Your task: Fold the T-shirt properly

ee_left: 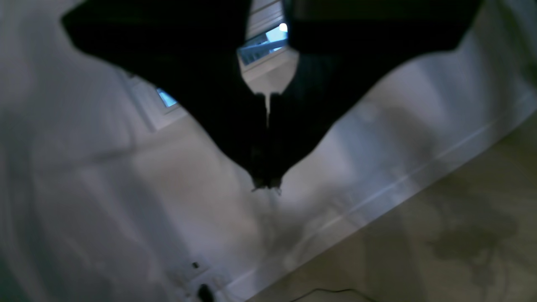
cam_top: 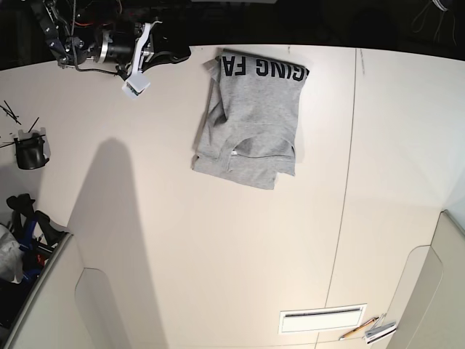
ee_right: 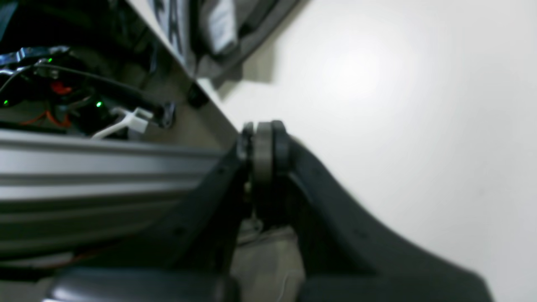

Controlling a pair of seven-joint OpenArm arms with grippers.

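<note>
Left wrist view: the left gripper (ee_left: 267,184) is seen pressed together with nothing between its tips, blurred wall and floor behind; right wrist view: the right gripper (ee_right: 263,138) is pressed together, empty, by the table (ee_right: 377,84) edge; base view: the shirt (cam_top: 251,116) is seen folded on the table's far middle, black lettering (cam_top: 269,70) along its far edge

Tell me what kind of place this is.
Likely a robotics lab workbench: a wide white table with a grey T-shirt lying on it, a robot arm with exposed wiring at its far edge, and pens near the front.
</note>
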